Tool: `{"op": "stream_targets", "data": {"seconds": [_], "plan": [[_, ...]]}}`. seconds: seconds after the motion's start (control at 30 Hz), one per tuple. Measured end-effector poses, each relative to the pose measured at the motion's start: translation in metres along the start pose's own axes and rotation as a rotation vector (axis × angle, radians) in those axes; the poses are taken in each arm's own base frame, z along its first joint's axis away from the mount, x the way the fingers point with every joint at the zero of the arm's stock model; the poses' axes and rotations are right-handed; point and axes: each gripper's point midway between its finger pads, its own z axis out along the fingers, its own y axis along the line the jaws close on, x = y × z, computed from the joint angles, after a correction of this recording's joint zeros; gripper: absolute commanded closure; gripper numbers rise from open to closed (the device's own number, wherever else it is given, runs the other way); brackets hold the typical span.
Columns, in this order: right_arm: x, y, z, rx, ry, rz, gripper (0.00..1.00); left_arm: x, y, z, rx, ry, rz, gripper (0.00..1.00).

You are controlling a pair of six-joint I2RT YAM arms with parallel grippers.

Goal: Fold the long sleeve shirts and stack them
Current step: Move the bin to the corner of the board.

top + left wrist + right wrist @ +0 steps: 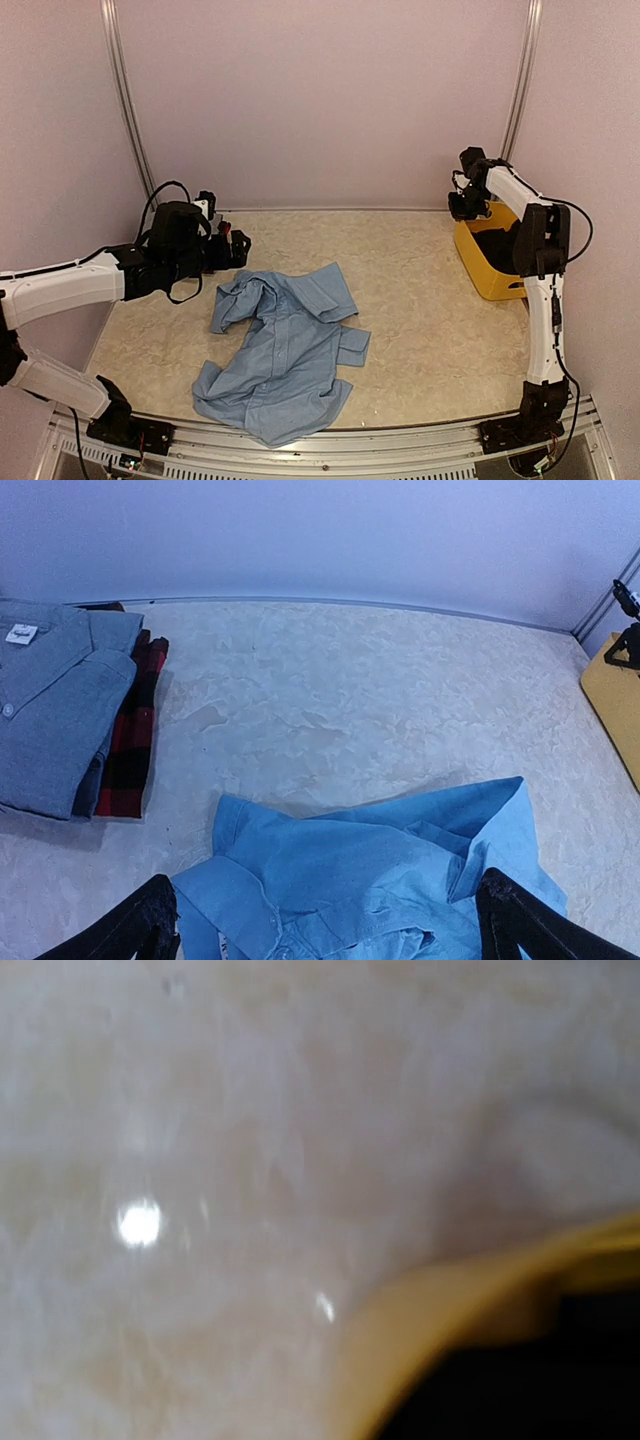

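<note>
A light blue shirt [285,350] lies crumpled and unfolded in the middle of the table; its collar end also shows in the left wrist view [370,870]. My left gripper [236,247] hovers just past the shirt's far left edge, open and empty, with its fingertips [140,930] spread wide over the cloth. A folded grey shirt with a white neck label [50,705] lies on a folded red-and-black plaid shirt [130,740] at the far left; my left arm hides both in the top view. My right gripper [466,203] hangs over the basket's far end, its jaws unclear.
A yellow plastic basket [478,262] stands at the right by the wall; its rim shows blurred in the right wrist view [470,1300] and at the left wrist view's right edge [612,700]. Walls close in on three sides.
</note>
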Motion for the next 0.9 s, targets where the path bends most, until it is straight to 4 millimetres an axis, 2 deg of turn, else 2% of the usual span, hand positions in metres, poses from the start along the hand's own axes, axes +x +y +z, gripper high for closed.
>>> {"op": "stream_targets", "data": {"seconds": [0.23,0.37,0.43,0.5,0.6,0.67,0.73,0.83,0.9], "plan": [[-0.015,-0.001,0.004,-0.001,-0.054,0.011,0.64,0.004,0.000,0.000,-0.007,0.013,0.005,0.01],[-0.018,-0.001,0.003,-0.001,-0.072,0.022,0.40,0.005,0.001,-0.001,-0.014,0.016,0.011,0.01],[-0.014,-0.001,0.000,0.003,-0.069,0.022,0.29,0.006,0.002,-0.001,-0.015,0.020,0.020,0.01],[-0.005,0.001,-0.010,0.005,-0.063,0.017,0.22,0.009,0.001,-0.001,-0.007,0.033,0.040,0.01],[0.001,0.003,-0.043,0.023,-0.088,0.008,0.19,0.013,-0.002,-0.001,0.013,0.058,0.068,0.01],[0.001,0.009,-0.076,0.036,-0.136,-0.004,0.18,0.018,-0.002,-0.002,0.019,0.083,0.077,0.01],[0.000,0.024,-0.112,0.040,-0.200,-0.029,0.18,0.024,-0.002,0.000,0.030,0.110,0.079,0.02],[0.002,0.071,-0.168,-0.015,-0.313,-0.095,0.18,0.036,-0.005,0.006,0.056,0.160,0.079,0.02],[0.017,0.118,-0.194,-0.110,-0.360,-0.165,0.17,0.046,-0.008,0.012,0.076,0.199,0.083,0.03]]}}
